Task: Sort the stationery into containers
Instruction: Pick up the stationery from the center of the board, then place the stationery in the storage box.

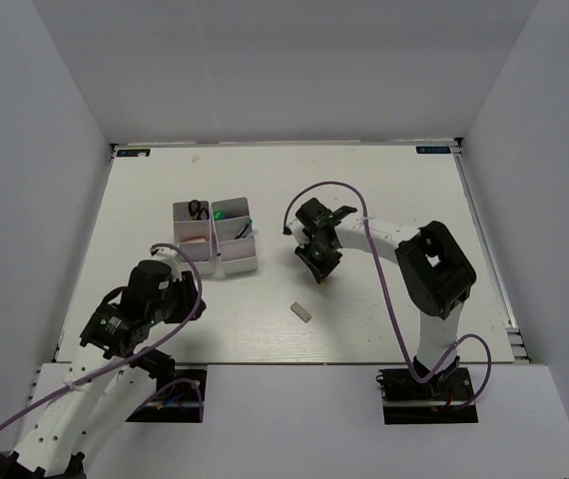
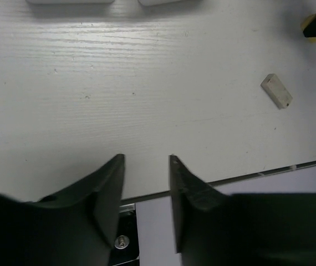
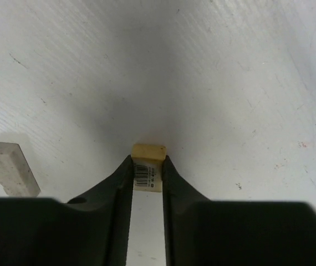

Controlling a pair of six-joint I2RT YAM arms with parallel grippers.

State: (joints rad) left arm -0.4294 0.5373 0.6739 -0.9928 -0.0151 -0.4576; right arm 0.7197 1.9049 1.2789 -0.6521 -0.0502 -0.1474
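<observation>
White wood-grain table (image 1: pixel 384 180) between plain grey walls (image 1: pixel 284 70), grey eraser (image 1: pixel 302 311) loose

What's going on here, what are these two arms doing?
Two robot arms are sorting stationery into two divided trays. The right end effector is shut on a beige eraser with a barcode sleeve, over the table to the right of the trays. The left end effector is open and empty near the table's front edge. A grey eraser lies loose on the table between the arms. Black-handled scissors and a green-capped marker sit in the trays.
</observation>
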